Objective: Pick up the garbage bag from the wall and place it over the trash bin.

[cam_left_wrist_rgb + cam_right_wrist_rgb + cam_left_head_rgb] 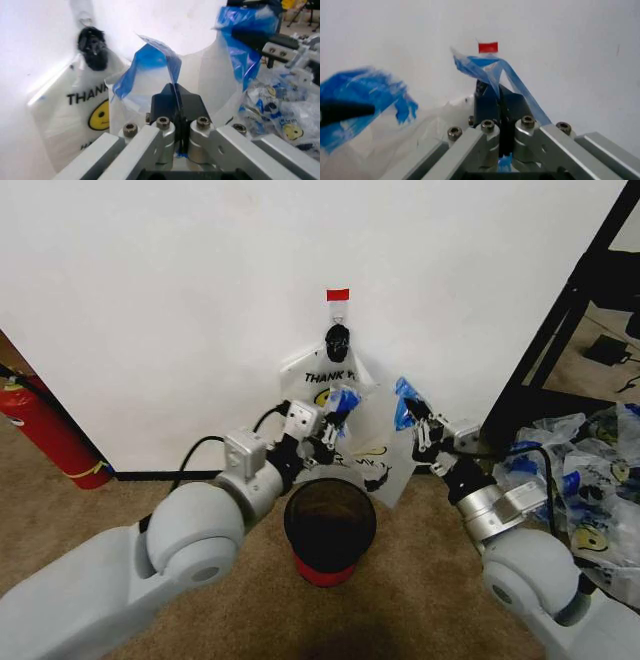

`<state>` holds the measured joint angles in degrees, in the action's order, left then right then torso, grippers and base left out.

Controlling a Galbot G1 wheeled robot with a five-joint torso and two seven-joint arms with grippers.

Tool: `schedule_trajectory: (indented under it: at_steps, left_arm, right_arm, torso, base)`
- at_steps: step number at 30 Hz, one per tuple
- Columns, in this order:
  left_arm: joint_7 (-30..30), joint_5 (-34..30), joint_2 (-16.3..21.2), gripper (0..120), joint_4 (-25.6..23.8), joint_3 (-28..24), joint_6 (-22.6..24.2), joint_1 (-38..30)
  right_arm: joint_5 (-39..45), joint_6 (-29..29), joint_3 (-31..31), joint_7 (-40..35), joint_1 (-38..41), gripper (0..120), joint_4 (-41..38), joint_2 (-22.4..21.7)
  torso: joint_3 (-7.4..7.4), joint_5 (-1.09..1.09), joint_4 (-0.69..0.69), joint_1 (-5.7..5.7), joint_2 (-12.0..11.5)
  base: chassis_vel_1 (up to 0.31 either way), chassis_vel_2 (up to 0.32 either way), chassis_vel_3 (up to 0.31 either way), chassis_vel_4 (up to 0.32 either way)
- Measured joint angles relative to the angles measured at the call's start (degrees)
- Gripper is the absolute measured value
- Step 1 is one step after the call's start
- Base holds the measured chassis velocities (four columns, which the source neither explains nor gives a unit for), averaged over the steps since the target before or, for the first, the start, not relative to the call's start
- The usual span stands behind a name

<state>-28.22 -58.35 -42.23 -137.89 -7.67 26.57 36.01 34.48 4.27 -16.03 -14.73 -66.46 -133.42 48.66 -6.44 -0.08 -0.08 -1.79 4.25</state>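
Garbage bag [372,442] hung stretched at frame centre above the trash bin [330,525], left pincer [335,420] and right pincer [412,420] each clamped on a blue handle, apparently to spread its mouth.

Both arms extended forward and inward toward wall, elbows low, forearms angled upward. Left end effector [338,412] raised at centre, fingers pressed together, clamped on blue handle strip of garbage bag [372,452]; closed fingers [189,103] seen in left wrist view pinching thin blue plastic. Right end effector [413,412] level with left, just beside it, jaws likewise closed on other blue handle; pads [489,101] together in right wrist view.
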Motion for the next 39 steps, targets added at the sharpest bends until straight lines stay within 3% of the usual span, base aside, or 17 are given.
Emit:
schedule_trajectory:
  at_steps: [6, 14, 17, 25, 30, 39]
  left_arm:
    - [0.2, -0.9, 2.0, 0, -1.9, 4.1, -0.2, 4.8]
    - [2.8, 6.8, -1.1, 0, 3.4, 5.7, -4.7, 14.6]
    - [4.1, 10.9, -2.3, 0, 7.2, 7.6, -8.0, 18.4]
    - [4.4, 11.5, -1.0, 0, 6.1, 11.3, -8.7, 22.2]
    - [4.4, 13.4, -1.5, 0, 6.0, 11.8, -9.4, 26.9]
    - [2.5, 15.8, -7.3, 0, 8.4, 9.5, -9.6, 32.9]
  right_arm:
    - [3.4, 1.1, 1.6, -1.0, 3.2, 0, -0.2, 0.2]
    - [0.7, -0.2, 6.2, 0.0, 5.4, 0, 7.6, 5.9]
    - [-0.9, -1.6, 9.6, 0.3, 6.9, 0, 12.5, 10.7]
    - [0.0, -0.8, 13.8, -1.3, 9.6, 0, 13.7, 15.8]
    - [-0.4, -1.0, 14.8, -1.7, 7.2, 0, 14.9, 17.7]
    - [-4.8, -2.8, 14.4, -4.2, -1.4, 0, 18.0, 19.2]
  torso:
    - [0.00, 0.01, 0.01, 0.00, 0.0]
    - [0.00, 0.01, -0.01, -0.01, 0.0]
    - [0.00, 0.00, 0.01, -0.01, 0.0]
    - [0.00, 0.01, 0.00, -0.01, 0.0]
    - [0.00, 0.00, 0.01, 0.00, 0.0]
    - [0.00, 0.02, -0.01, 0.00, 0.0]
  base:
    - [0.000, 0.000, 0.000, 0.000]
    - [0.000, 0.000, 0.000, 0.000]
    - [0.000, 0.000, 0.000, 0.000]
    - [0.000, 0.000, 0.000, 0.000]
    - [0.000, 0.000, 0.000, 0.000]
    - [0.000, 0.000, 0.000, 0.000]
